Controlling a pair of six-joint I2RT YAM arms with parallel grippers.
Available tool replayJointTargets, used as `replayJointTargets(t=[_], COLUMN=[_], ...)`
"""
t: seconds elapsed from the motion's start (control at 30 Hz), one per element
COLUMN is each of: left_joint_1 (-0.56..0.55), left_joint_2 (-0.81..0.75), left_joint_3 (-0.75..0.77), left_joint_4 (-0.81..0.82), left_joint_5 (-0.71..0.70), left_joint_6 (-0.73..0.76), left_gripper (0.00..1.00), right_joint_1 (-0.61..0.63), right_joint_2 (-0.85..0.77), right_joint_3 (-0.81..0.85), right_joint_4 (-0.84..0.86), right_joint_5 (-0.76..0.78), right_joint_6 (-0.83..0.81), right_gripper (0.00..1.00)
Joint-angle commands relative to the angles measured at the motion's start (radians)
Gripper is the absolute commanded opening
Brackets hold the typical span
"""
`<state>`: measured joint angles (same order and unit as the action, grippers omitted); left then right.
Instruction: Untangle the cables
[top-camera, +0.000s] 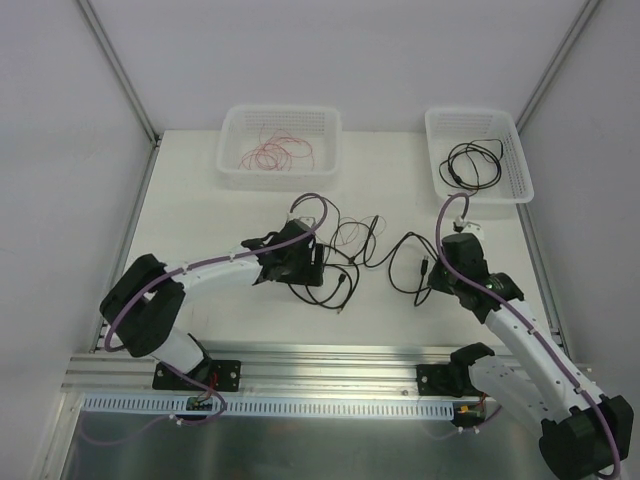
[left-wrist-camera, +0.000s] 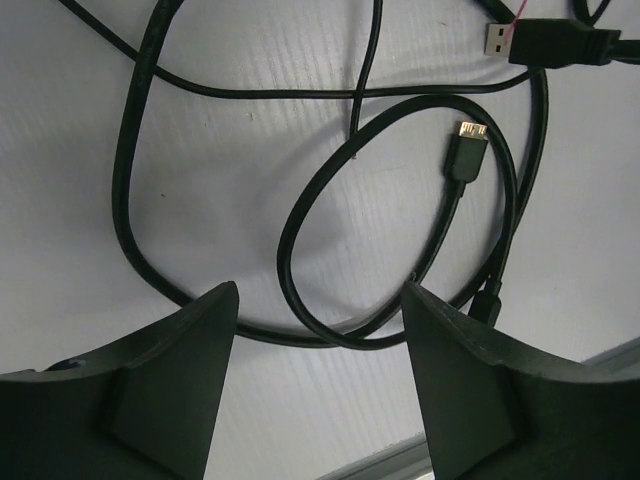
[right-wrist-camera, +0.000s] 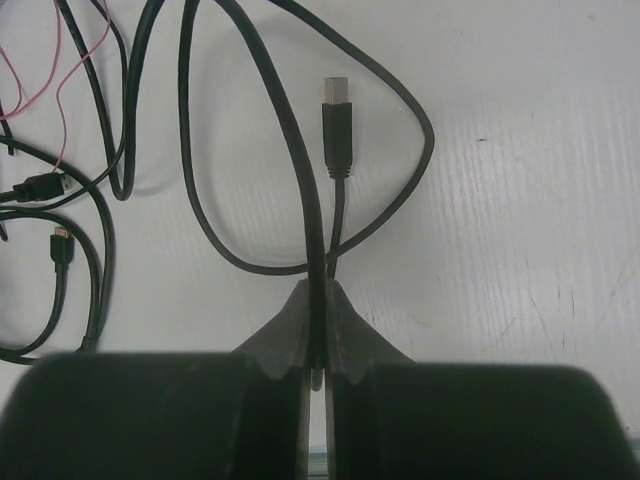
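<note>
Cables (top-camera: 375, 250) lie in a loose black and red-pink tangle on the middle of the white table (top-camera: 200, 220), seen from above. The left arm (top-camera: 220, 265) reaches over the tangle's left part, and the right arm (top-camera: 520, 330) ends at its right edge. At the far side, the left basket (top-camera: 232, 130) holds red wires (top-camera: 280, 153) and the right basket (top-camera: 436, 125) a coiled black lead (top-camera: 473, 162).

Left wrist: the left fingers (left-wrist-camera: 170, 380) stand fairly wide apart, holding nothing. The lower bend of a black loop (left-wrist-camera: 283, 235) lies between them. Inside the loop sits a gold-tipped plug (left-wrist-camera: 468, 150), and a USB plug (left-wrist-camera: 545, 42) lies at the top right.

Right wrist: the right fingers (right-wrist-camera: 290, 340) are pinched tight on a black cable (right-wrist-camera: 316, 250) that runs up from between them. Just beside it lies a square plug (right-wrist-camera: 338, 110). Thin pink wire (right-wrist-camera: 58, 90) crosses other cables at the left.
</note>
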<state>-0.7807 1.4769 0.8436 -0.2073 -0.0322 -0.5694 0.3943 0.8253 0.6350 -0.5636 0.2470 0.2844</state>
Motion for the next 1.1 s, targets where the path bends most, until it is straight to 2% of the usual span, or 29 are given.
replayJointTargets(t=[0.0,0.1,0.2,0.27,0.33,0.43,0.53,0.7,0.77,0.9,1.07], left_joint_1=[-0.025,-0.034,-0.037,-0.037,-0.032,-0.009,0.064,0.268,0.313,0.377,0.388], left_joint_2=[0.071,0.117,0.132,0.114,0.079,-0.022,-0.15,-0.424,-0.518,-0.596,-0.596], left_joint_3=[0.046,0.048,0.037,0.031,0.02,0.023,0.04,0.098,0.139,0.335,0.543], left_joint_4=[0.031,0.031,0.031,0.026,-0.006,-0.076,-0.202,-0.361,-0.394,-0.495,-0.555], left_joint_5=[-0.058,-0.063,-0.087,-0.107,-0.167,-0.254,-0.337,-0.399,-0.432,-0.504,-0.647], left_joint_6=[-0.066,-0.081,-0.086,-0.08,-0.067,-0.029,0.019,0.133,0.202,0.334,0.443], left_gripper=[0.66,0.56,0.38,0.14,0.0,0.0,0.0,0.0,0.0,0.0,0.0], right_joint_1=[-0.017,-0.023,-0.029,-0.035,-0.046,-0.066,-0.092,-0.123,-0.137,-0.167,-0.209], right_joint_2=[-0.021,-0.035,-0.04,-0.04,-0.041,-0.046,-0.054,-0.057,-0.054,-0.052,-0.052], right_joint_3=[-0.021,-0.031,-0.035,-0.038,-0.04,-0.04,-0.043,-0.044,-0.046,-0.046,-0.052], right_joint_4=[0.019,0.021,0.024,0.022,0.021,0.008,-0.004,-0.019,-0.024,-0.03,-0.039], right_joint_5=[-0.041,-0.049,-0.052,-0.054,-0.054,-0.048,-0.043,-0.037,-0.041,-0.041,-0.06], right_joint_6=[0.01,0.007,0.006,0.006,0.002,-0.001,0.001,0.007,0.009,0.009,0.01], right_gripper=[0.02,0.02,0.02,0.02,0.02,0.01,0.01,0.01,0.01,0.01,0.01])
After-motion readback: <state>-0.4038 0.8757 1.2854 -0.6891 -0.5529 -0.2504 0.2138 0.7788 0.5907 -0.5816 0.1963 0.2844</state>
